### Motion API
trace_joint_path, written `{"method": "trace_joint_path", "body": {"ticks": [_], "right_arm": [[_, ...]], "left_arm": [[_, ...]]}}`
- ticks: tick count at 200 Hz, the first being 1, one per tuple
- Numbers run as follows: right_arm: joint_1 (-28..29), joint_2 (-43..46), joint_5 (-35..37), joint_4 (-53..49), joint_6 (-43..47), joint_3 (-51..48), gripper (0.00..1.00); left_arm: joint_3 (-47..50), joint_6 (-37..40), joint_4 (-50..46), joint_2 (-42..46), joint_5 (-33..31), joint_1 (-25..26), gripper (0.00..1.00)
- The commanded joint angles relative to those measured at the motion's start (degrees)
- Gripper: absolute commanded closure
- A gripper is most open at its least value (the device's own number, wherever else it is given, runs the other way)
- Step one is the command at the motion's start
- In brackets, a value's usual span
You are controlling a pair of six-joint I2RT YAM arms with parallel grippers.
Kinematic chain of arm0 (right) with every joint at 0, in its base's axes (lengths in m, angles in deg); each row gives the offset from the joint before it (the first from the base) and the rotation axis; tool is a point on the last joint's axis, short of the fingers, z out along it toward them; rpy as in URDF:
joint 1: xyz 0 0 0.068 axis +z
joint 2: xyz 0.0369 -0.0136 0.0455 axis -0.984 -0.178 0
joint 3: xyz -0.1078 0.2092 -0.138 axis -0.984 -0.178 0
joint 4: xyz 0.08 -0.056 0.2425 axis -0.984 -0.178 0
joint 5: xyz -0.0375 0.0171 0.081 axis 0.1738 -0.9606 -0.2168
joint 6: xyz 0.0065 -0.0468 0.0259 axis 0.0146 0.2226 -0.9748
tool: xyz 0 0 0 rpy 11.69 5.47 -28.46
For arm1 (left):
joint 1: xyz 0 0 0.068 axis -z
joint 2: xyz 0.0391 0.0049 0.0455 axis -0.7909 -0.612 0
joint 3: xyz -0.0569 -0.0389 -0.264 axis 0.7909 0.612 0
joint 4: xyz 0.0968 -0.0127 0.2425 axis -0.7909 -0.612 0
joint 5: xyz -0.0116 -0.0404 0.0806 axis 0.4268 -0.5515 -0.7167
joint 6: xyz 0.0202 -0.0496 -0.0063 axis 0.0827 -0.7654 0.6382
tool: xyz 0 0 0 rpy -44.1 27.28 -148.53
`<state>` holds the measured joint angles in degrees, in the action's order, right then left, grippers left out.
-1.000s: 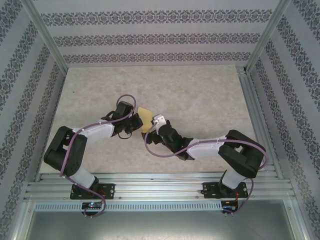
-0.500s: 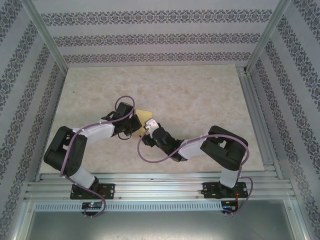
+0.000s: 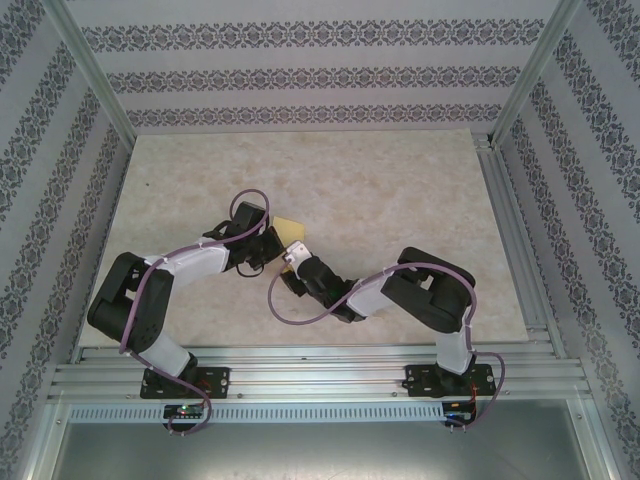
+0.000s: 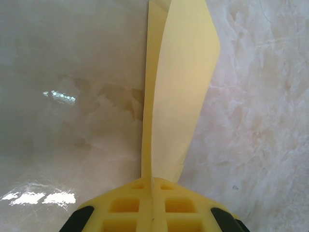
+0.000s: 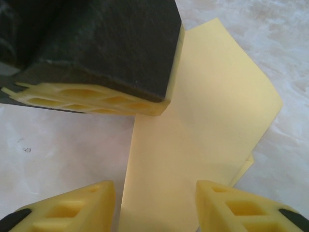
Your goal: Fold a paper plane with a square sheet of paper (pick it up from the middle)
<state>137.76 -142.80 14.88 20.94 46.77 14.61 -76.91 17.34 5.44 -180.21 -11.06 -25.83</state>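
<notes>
Near the middle of the table (image 3: 400, 200), far from its edges, the folded square sheet of paper (image 4: 178, 87) stands pinched in the closed left gripper (image 4: 152, 186), its flap between the right gripper's (image 5: 157, 193) parted jaws.

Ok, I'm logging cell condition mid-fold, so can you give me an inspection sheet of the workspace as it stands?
Surface: pale marbled tabletop, glossy, no stains seen.
Job's things: thin yellow paper sheet, folded, between the two arms.
Clutter: nothing seen.
Grippers: left gripper, jaws shut on the paper; right gripper, jaws apart either side of it.
Cables: purple cables looping along both arms.
Surroundings: patterned wall panels, aluminium frame rails.
</notes>
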Motion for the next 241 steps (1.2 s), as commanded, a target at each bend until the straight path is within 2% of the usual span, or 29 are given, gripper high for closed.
{"method": "trace_joint_path", "body": {"ticks": [1,21,57,83,117,134,173,189,213,241], "right_arm": [[0.00,-0.36,0.08,4.03,0.49,-0.95,0.62],[-0.18,-0.12,-0.91,5.72,1.37,-2.19,0.70],[-0.74,0.34,-3.02,7.16,3.74,-3.62,0.81],[-1.31,1.01,-4.17,8.74,4.14,-4.93,0.84],[-2.26,1.60,-6.95,12.39,3.80,-7.13,0.84],[-2.86,1.70,-9.14,13.59,3.51,-7.78,0.84],[-3.26,1.33,-10.21,14.69,3.51,-7.92,0.82],[-3.52,1.39,-9.70,14.54,3.42,-7.53,0.78],[-3.78,1.01,-8.83,13.11,3.48,-5.84,0.69],[-4.21,-0.13,-7.53,12.93,3.61,-4.20,0.66]], "left_arm": [[-1.76,-0.91,-1.72,0.82,0.00,0.73,0.96],[-2.25,-0.58,-2.01,0.91,-0.08,0.70,0.88],[-2.49,-0.22,-2.06,0.41,0.17,0.59,0.81],[-2.78,1.02,-2.73,0.30,-0.38,-0.05,0.74],[-3.00,3.36,-3.37,-0.38,-0.55,-0.83,0.68],[-3.36,4.14,-2.90,-1.59,0.69,-0.95,0.71],[-3.90,4.80,-2.59,-2.78,2.00,-0.94,0.89],[-4.05,5.05,-2.81,-2.53,2.31,-0.93,0.94],[-4.22,4.89,-3.15,-2.11,3.13,-0.87,0.95],[-4.32,4.63,-3.45,-1.76,3.95,-0.91,0.95]]}}
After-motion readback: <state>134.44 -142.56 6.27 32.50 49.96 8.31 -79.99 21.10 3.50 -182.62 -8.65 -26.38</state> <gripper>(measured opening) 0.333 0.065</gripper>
